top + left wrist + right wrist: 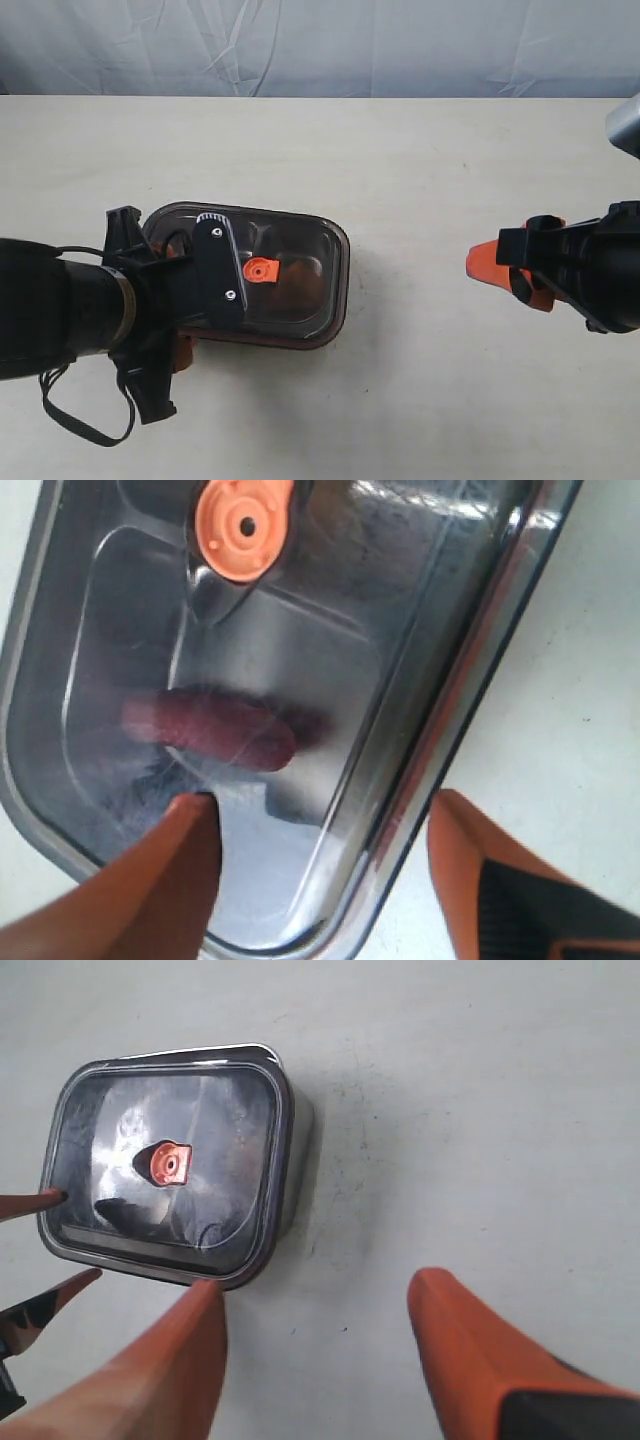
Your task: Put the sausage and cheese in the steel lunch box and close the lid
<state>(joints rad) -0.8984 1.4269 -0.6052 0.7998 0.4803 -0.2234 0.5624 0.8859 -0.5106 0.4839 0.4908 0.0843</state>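
You see a pale table point(400, 150) with a matte, off-white top; it carries a few small dark specks and faint scuffs. Behind its far edge hangs a wrinkled grey-blue cloth point(300, 45). At the right border of the exterior view a grey rounded object point(628, 125) shows only partly; you cannot tell what it is.

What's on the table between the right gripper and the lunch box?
Nothing; the exterior view shows bare table between right gripper and lunch box.
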